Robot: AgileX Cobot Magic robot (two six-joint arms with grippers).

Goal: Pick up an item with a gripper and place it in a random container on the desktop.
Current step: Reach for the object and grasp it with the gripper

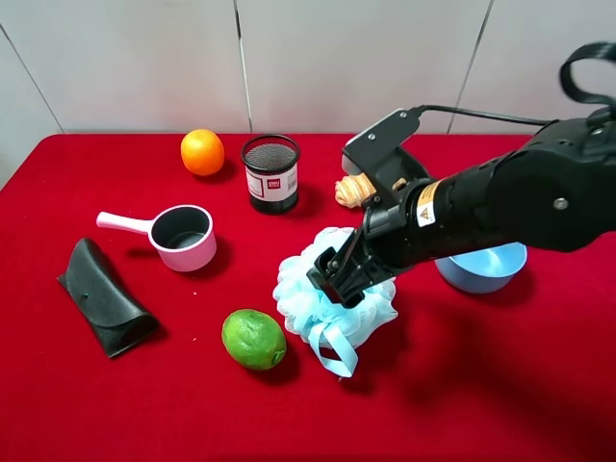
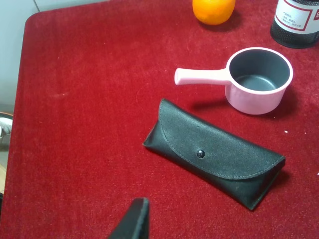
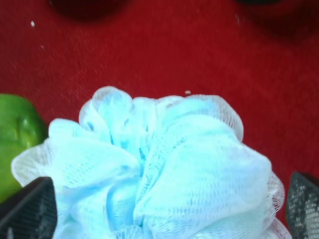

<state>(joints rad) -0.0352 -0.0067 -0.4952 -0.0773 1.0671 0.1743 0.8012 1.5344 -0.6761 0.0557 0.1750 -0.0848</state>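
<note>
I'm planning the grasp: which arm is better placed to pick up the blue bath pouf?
Right. Its gripper straddles the pouf, fingers open either side, with the blue bowl beside that arm. The left gripper is over by the black case.

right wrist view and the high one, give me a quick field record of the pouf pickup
item: fluffy light-blue mesh bath pouf, on the red cloth beside the round green lime
right claw: black, open, a finger on either side of the pouf
container: round matte blue bowl, partly hidden behind the black right arm
placed: no, pouf is outside the bowl
</note>
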